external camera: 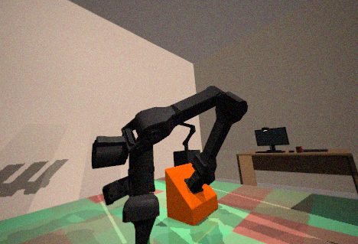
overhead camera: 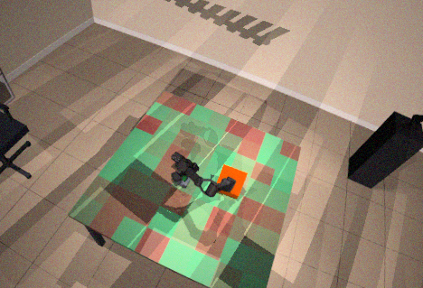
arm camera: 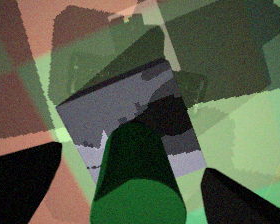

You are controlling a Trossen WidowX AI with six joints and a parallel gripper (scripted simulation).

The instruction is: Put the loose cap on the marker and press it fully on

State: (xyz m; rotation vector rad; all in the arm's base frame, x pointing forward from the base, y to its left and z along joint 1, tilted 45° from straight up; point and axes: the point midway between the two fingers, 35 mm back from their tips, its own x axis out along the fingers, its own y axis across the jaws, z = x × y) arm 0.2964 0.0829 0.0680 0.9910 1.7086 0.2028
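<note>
The green cap (arm camera: 138, 202) stands between the fingers in the wrist view, above the grey holder block (arm camera: 93, 122). A bit of green cap (overhead camera: 183, 178) shows beside the arm in the top view. My gripper (arm camera: 133, 164) is open around the cap, with a visible gap on both sides. In the exterior view the gripper points down and its fingertips are cut off by the bottom edge. The marker is hidden beneath the cap, so how far down the cap sits on it cannot be seen.
The orange block (overhead camera: 234, 176) (external camera: 180, 196) carries the arm's base, to the right of the holder block in the top view. The patchwork table top (overhead camera: 190, 264) has strong shadows across it. A desk with a monitor (external camera: 271, 137) stands in the background.
</note>
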